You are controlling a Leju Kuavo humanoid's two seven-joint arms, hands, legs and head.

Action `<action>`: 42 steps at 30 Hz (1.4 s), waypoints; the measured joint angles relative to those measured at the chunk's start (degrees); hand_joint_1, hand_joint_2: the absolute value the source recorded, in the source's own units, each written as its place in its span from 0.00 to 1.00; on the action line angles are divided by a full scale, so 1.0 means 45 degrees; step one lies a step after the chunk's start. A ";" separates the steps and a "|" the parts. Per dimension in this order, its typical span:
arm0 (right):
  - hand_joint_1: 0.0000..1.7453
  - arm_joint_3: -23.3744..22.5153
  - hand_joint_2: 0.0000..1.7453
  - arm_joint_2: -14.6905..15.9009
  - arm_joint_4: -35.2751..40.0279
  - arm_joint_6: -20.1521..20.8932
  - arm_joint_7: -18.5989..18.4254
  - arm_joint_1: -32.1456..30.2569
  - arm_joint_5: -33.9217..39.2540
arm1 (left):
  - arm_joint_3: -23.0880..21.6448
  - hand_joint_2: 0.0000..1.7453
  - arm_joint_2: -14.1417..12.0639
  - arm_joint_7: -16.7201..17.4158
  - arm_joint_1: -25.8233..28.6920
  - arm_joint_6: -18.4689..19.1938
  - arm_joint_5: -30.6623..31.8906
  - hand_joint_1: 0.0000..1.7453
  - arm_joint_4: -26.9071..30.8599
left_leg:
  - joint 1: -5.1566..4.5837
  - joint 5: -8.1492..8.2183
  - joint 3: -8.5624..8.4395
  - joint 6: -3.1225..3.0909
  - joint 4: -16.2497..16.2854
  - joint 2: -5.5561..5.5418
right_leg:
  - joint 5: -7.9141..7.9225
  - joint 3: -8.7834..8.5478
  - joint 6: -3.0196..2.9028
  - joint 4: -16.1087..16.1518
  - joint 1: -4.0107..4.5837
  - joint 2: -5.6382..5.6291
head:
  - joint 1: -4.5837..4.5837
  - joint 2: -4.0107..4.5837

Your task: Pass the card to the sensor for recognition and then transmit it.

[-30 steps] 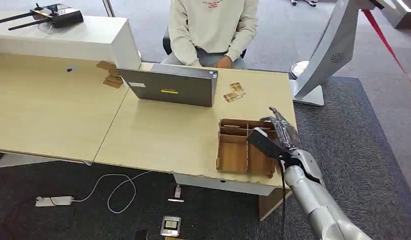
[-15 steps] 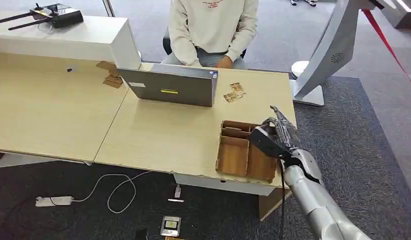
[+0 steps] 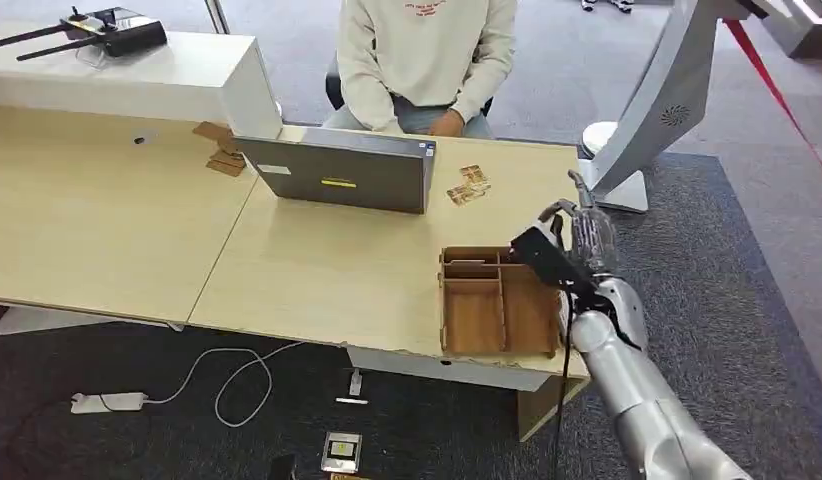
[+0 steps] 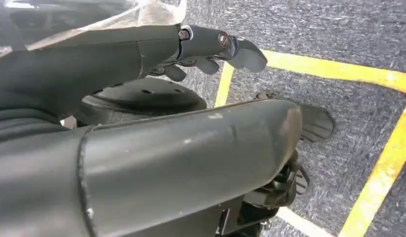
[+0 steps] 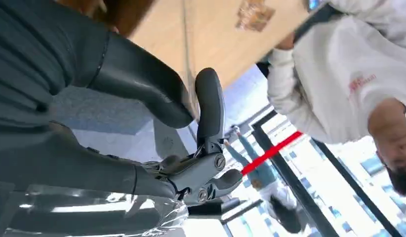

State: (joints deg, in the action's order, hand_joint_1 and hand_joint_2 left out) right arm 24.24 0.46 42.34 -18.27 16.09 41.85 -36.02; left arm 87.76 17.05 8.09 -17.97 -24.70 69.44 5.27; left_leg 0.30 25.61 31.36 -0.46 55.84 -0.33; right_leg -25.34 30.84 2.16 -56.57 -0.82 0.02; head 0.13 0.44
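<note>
Right now the right hand (image 3: 577, 250) hangs just past the far right corner of the wooden compartment tray (image 3: 475, 318), fingers curled in with a thin, see-through card visibly pinched between the thumb and fingertips. A few cards (image 3: 468, 185) lie flat on the desk (image 3: 327, 260) near the laptop (image 3: 337, 175), farther from the robot and to the hand's left, their long axes angled. The left hand (image 4: 216, 44) hangs loosely apart over carpet, much farther off.
</note>
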 joint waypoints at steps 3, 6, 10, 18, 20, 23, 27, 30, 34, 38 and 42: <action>1.00 -0.0228 1.00 0.0015 0.0457 -0.0092 -0.0170 0.0321 0.0218 | 0.0000 0.00 -0.0029 -0.0058 0.0012 -0.0034 0.0068 0.00 0.0000 | -0.0001 -0.0001 0.0001 0.0000 0.0000 0.0000 | 0.0001 0.0000 -0.0001 -0.0001 -0.0001 0.0000 | 0.0000 0.0000; 1.00 -0.0398 1.00 0.0083 0.0724 -0.0233 -0.0175 0.0759 0.0379 | 0.0000 0.00 -0.0053 -0.0083 0.0033 -0.0121 0.0087 0.00 0.0000 | -0.0001 -0.0001 0.0001 0.0000 0.0000 0.0000 | 0.0002 0.0000 -0.0001 0.0000 -0.0001 0.0000 | 0.0000 0.0000; 1.00 -0.0558 1.00 0.0087 0.0869 -0.0286 -0.0160 0.1065 0.0442 | 0.0000 0.00 -0.0063 -0.0107 0.0034 -0.0175 0.0087 0.00 0.0000 | -0.0001 0.0000 0.0001 0.0000 0.0000 0.0000 | 0.0001 -0.0001 -0.0001 0.0000 -0.0001 0.0000 | 0.0000 0.0000; 1.00 -0.0529 1.00 -0.0160 0.0679 -0.0126 -0.0228 0.1171 -0.0273 | 0.0000 0.00 -0.0063 -0.0209 0.0018 -0.0544 0.0409 0.00 0.0000 | 0.0000 0.0000 0.0004 0.0001 0.0000 -0.0001 | 0.0000 0.0000 -0.0002 -0.0001 0.0005 0.0000 | 0.0005 0.0000; 1.00 -0.0461 1.00 -0.0321 0.0397 0.0093 -0.0282 0.1267 -0.0666 | 0.0000 0.00 -0.0063 -0.0146 -0.0003 -0.0554 0.0627 0.00 0.0000 | 0.0001 0.0000 0.0005 0.0001 0.0000 -0.0003 | 0.0001 -0.0001 -0.0002 -0.0002 0.0007 0.0000 | 0.0000 0.0000; 1.00 -0.0301 1.00 -0.0549 0.0033 0.0302 -0.0359 0.1440 -0.1099 | 0.0000 0.00 -0.0063 -0.0048 -0.0020 -0.0554 0.0884 0.00 -0.0005 | 0.0002 -0.0001 0.0010 0.0001 0.0000 -0.0002 | 0.0001 0.0000 -0.0002 -0.0005 0.0007 0.0000 | 0.0005 0.0000; 1.00 0.0107 1.00 -0.1054 -0.1053 0.0539 -0.0694 0.2102 -0.2103 | 0.0000 0.00 -0.0048 0.0209 -0.0140 -0.0646 0.1627 0.00 -0.0005 | 0.0003 -0.0004 0.0011 0.0003 0.0000 -0.0012 | 0.0001 0.0004 -0.0003 -0.0005 0.0009 0.0001 | 0.0005 0.0000; 1.00 0.0399 1.00 -0.1394 -0.1745 0.0714 -0.0928 0.2443 -0.2590 | 0.0000 0.00 -0.0049 0.0394 -0.0224 -0.0646 0.1924 0.00 -0.0005 | 0.0006 -0.0004 0.0010 0.0004 0.0000 -0.0009 | 0.0001 0.0003 -0.0003 -0.0006 0.0009 0.0001 | 0.0000 0.0000; 1.00 0.0651 1.00 -0.1704 -0.2419 0.0903 -0.1223 0.2659 -0.3036 | 0.0000 0.00 -0.0044 0.0524 -0.0279 -0.0641 0.2234 0.00 -0.0005 | 0.0006 -0.0003 0.0011 0.0004 0.0000 -0.0008 | 0.0001 0.0003 -0.0003 -0.0005 0.0008 0.0001 | 0.0000 0.0000; 1.00 0.0821 1.00 -0.1948 -0.2924 0.0933 -0.1389 0.2770 -0.3289 | 0.0000 0.00 -0.0029 0.0597 -0.0298 -0.0607 0.2225 0.00 -0.0005 | 0.0006 -0.0003 0.0009 0.0004 0.0000 -0.0008 | 0.0000 0.0005 -0.0002 -0.0003 0.0008 0.0001 | 0.0005 0.0000; 1.00 0.0826 1.00 -0.1953 -0.2944 0.0933 -0.1389 0.2777 -0.3294 | 0.0000 0.00 -0.0029 0.0597 -0.0299 -0.0607 0.2225 0.00 -0.0005 | 0.0006 -0.0003 0.0010 0.0004 0.0000 -0.0008 | 0.0000 0.0005 -0.0002 -0.0003 0.0008 0.0001 | 0.0005 0.0000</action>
State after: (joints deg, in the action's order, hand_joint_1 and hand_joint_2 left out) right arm 27.96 -8.33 29.09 -14.08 9.84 54.34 -50.84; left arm 87.76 16.92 10.78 -19.32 -27.43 79.45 5.25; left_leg 0.33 25.60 31.40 -0.44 55.84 -0.37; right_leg -25.34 30.86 2.15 -56.58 -0.78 0.03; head 0.15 0.44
